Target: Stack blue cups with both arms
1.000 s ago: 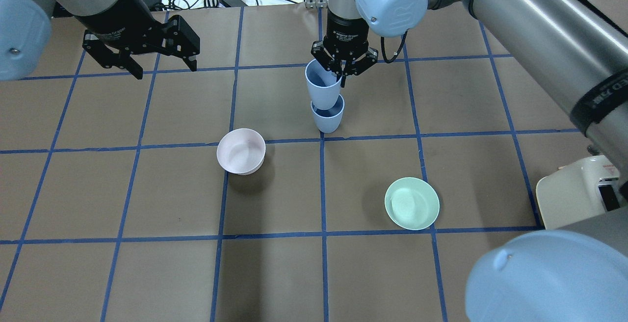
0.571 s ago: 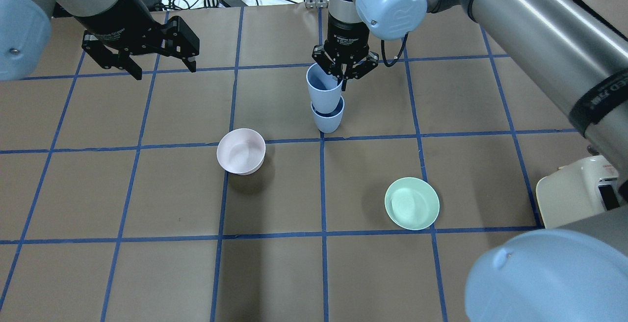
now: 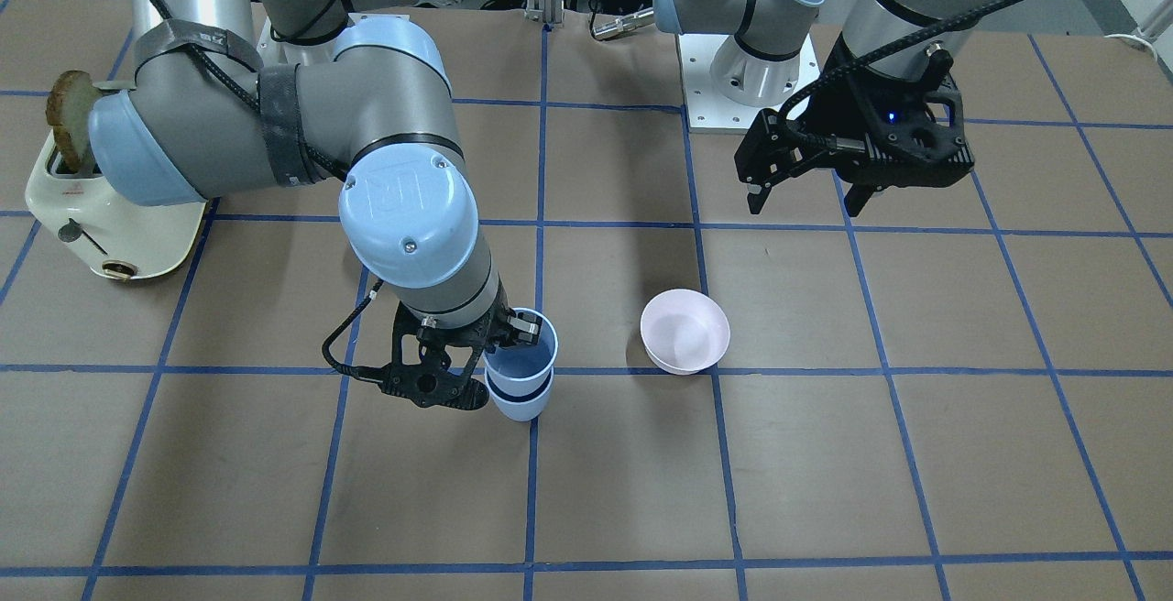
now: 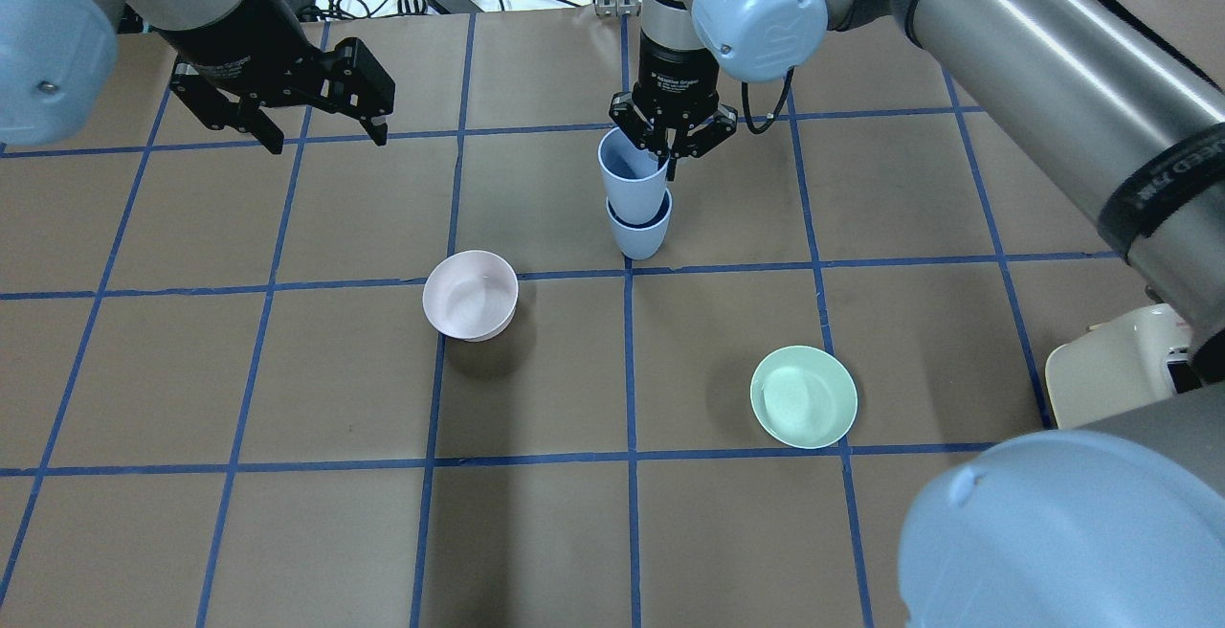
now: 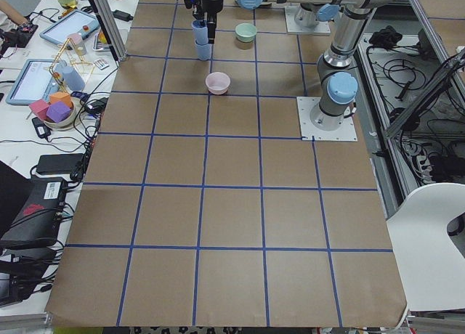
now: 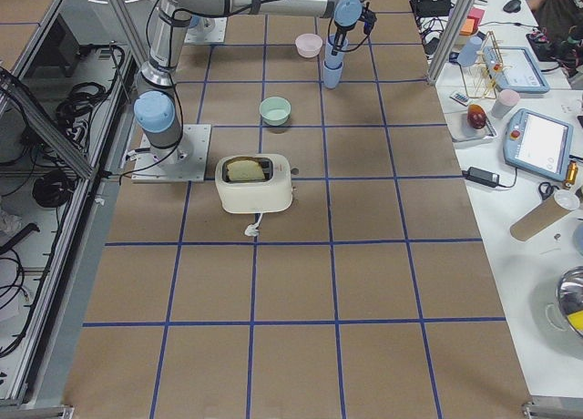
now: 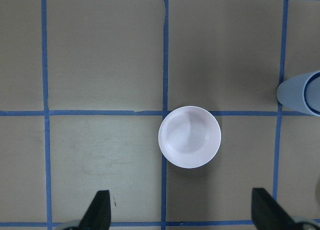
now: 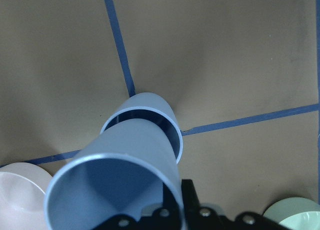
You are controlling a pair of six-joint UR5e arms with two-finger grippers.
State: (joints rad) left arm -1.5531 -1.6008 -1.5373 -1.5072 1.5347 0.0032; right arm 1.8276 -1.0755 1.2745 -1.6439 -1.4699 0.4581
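Brown-paper table (image 4: 191, 370), gridded with blue tape.
The bottom cup (image 4: 639, 235) stands upright just beside a tape crossing. The pink bowl (image 4: 470, 295) sits across a tape line on the robot's left of it, and the green bowl (image 4: 803, 396) sits nearer the robot on the right. A cream toaster (image 6: 255, 184) stands just beside the right arm's base plate (image 6: 168, 153).

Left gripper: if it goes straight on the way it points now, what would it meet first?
Probably the pink bowl: in the left wrist view it lies ahead of the open left gripper, with nothing in between. Depth is unclear, so it could touch the table beside the bowl instead.
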